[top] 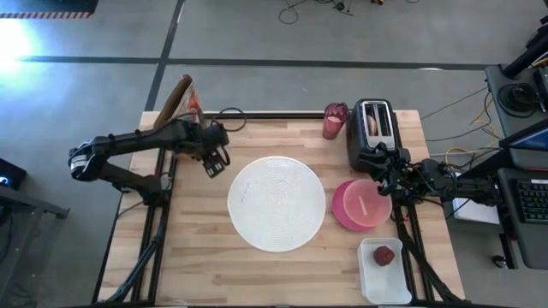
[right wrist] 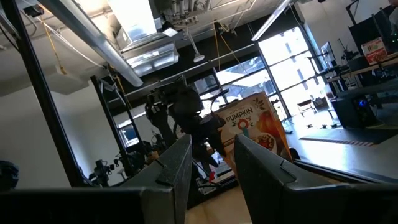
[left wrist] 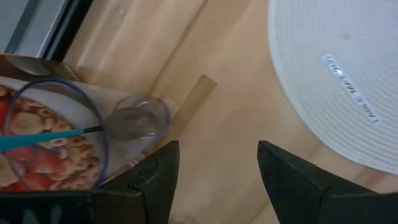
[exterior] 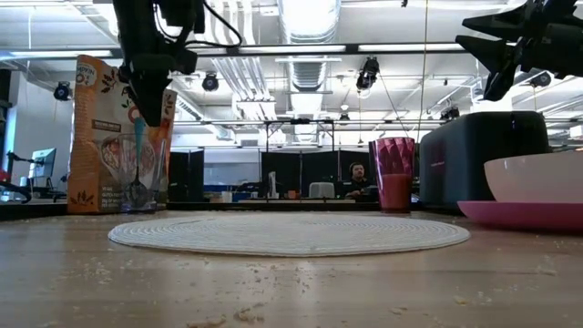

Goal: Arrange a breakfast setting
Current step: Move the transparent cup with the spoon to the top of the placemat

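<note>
— Where does the breakfast setting stand?

— The big round white placemat (top: 276,204) lies flat in the middle of my table (top: 197,265), bare. At its 3 o'clock, just clear of its edge, sits the magenta plate (top: 344,215) with the peach cereal bowl (top: 372,200) on it. At 4 o'clock from the mat, near the table's front right corner, a small red fruit (top: 384,255) rests in a white rectangular tray (top: 384,277). The pink translucent cup (top: 334,121) stands upright at the mat's 1 o'clock by the back edge, just beside the black toaster (top: 373,133), which has something pale in its slot; I cannot tell what.

— And the spoon?

— The teal-handled spoon (left wrist: 43,138) stands in a clear glass (left wrist: 134,121) at the mat's 10 o'clock, against the cereal box (exterior: 117,132) at the back left corner.

— Your grippers?

— My left gripper (top: 215,162) hangs above the table at the mat's 10 o'clock, close to that glass, fingers (left wrist: 158,180) half open around nothing; bare wood shows between them. My right gripper (top: 387,174) hovers high over the bowl, at the toaster's 6 o'clock, fingers (right wrist: 177,163) parted only narrowly and holding nothing, pointed across toward the cereal box.
</note>
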Action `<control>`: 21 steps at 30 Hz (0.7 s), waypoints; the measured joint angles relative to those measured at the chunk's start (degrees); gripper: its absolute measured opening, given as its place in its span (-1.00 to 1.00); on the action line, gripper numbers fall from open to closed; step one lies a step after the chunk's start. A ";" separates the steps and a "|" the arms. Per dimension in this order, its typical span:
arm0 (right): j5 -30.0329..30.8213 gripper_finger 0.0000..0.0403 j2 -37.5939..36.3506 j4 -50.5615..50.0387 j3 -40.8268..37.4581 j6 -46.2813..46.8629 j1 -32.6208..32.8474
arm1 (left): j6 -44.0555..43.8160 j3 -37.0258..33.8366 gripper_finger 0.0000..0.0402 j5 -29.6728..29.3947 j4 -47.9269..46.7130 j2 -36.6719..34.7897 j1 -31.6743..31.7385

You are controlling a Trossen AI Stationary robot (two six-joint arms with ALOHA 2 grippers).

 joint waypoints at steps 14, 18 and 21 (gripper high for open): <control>0.00 -0.45 0.00 0.00 0.01 0.00 0.00 | 5.28 0.92 0.00 -0.99 0.16 0.76 6.34; 0.00 -0.45 0.00 0.00 0.01 0.00 0.00 | 6.36 1.71 0.00 -3.77 0.00 0.74 6.51; 0.00 -0.45 0.00 0.00 0.01 0.00 0.00 | 6.36 1.56 0.00 -5.75 -0.44 0.76 7.16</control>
